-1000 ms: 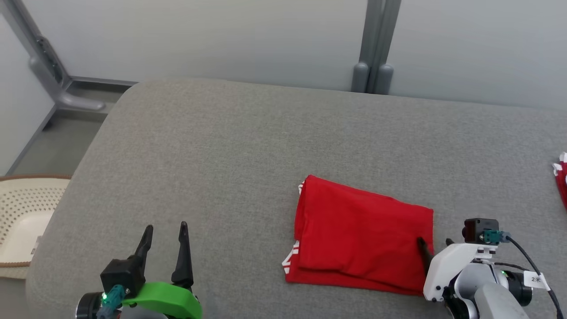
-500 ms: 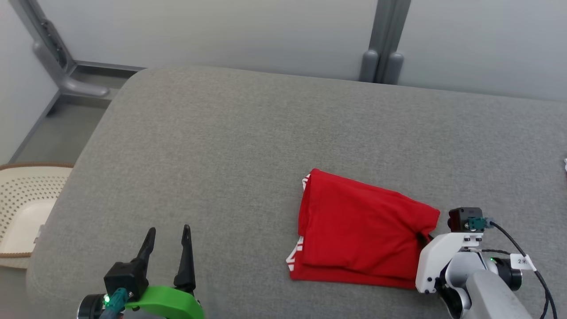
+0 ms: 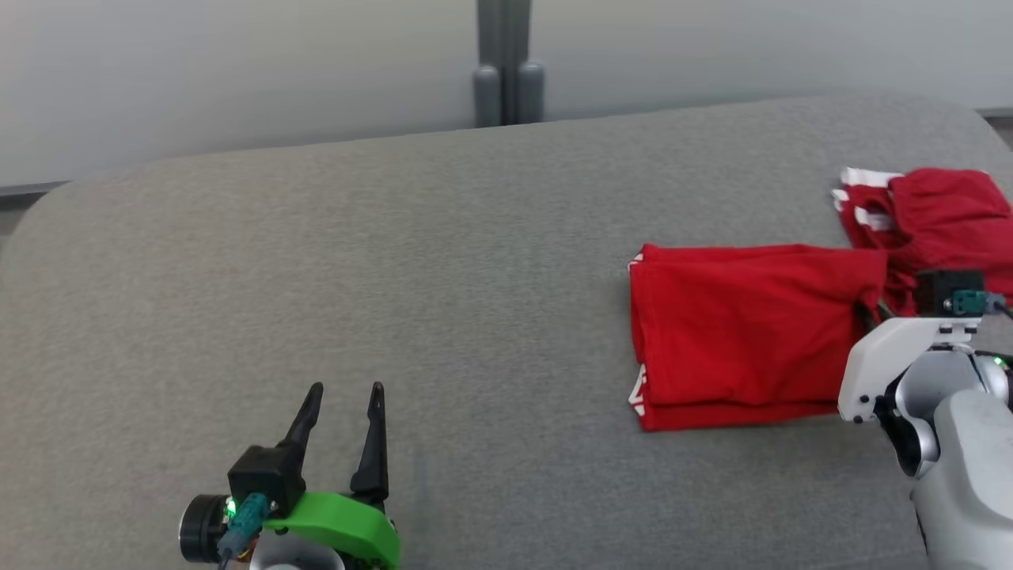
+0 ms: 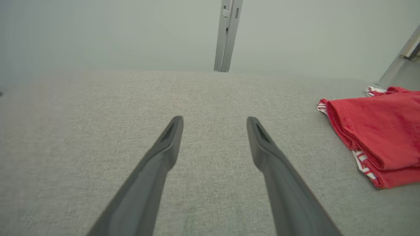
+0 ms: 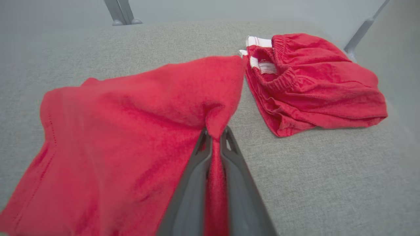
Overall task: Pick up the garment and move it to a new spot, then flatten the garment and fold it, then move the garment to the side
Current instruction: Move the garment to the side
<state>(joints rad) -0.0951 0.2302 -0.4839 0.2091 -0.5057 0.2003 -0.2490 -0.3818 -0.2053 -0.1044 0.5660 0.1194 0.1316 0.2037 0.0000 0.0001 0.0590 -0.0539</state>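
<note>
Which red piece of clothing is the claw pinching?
The flat, folded red garment: the right claw is shut on its edge. The rumpled red shorts with the elastic waistband lie beside it, ungripped.

My left pincer [image 3: 347,389] hangs over the near left part of the grey padded surface [image 3: 475,237]. Its two long dark fingers are spread wide with nothing between them, pointing away from me toward the far edge. Just behind them sit my green wrist bracket [image 3: 340,532] and the black camera block [image 3: 265,473]. My right pincer [image 5: 215,131] is pinched tight on a fold at the right edge of the red garment [image 5: 124,108], with cloth squeezed into the narrow gap between its fingers. My white right wrist housing [image 3: 890,360] and pale grey forearm [image 3: 961,467] reach in from the near right corner, angled up and inward.
</note>
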